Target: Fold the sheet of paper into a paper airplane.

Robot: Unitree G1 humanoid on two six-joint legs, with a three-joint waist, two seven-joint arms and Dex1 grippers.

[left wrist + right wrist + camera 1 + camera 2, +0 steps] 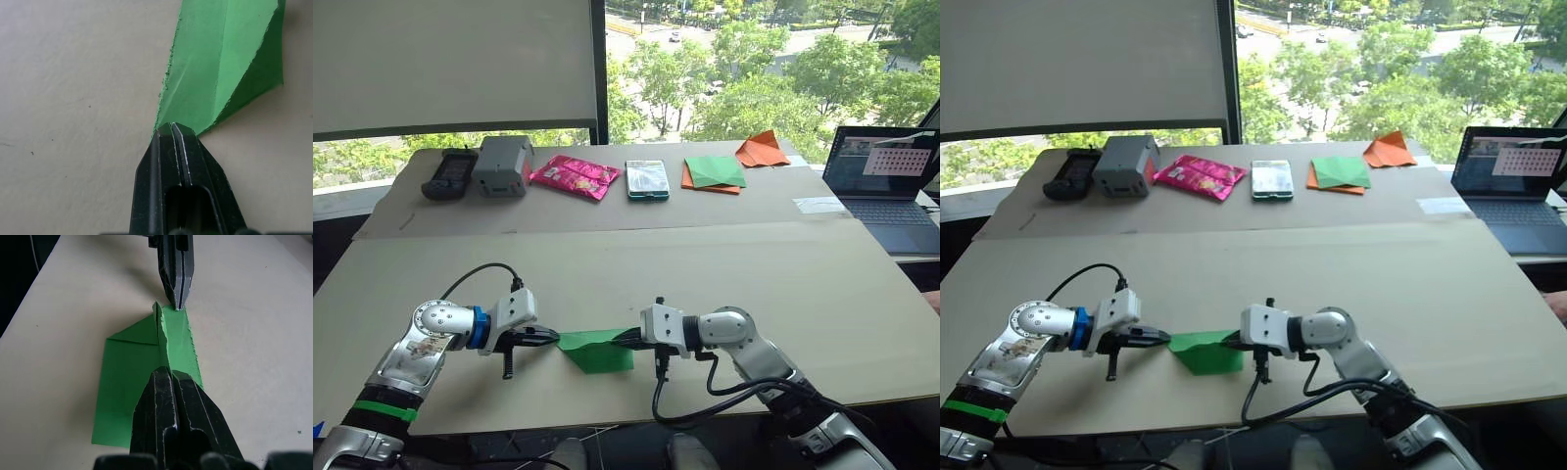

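The sheet of paper is bright green and partly folded, lying near the front edge of the cardboard-covered table. My left gripper is shut on its left tip. From the other side, my right gripper is shut on the raised right part of the same sheet. In the right wrist view the left gripper pinches the far end of the green paper, and a creased flap spreads flat on the table beside the raised ridge.
Along the back of the table lie a black device, a grey box, a pink packet, a flat box, a green sheet on orange paper and a folded orange paper. A laptop stands at the right.
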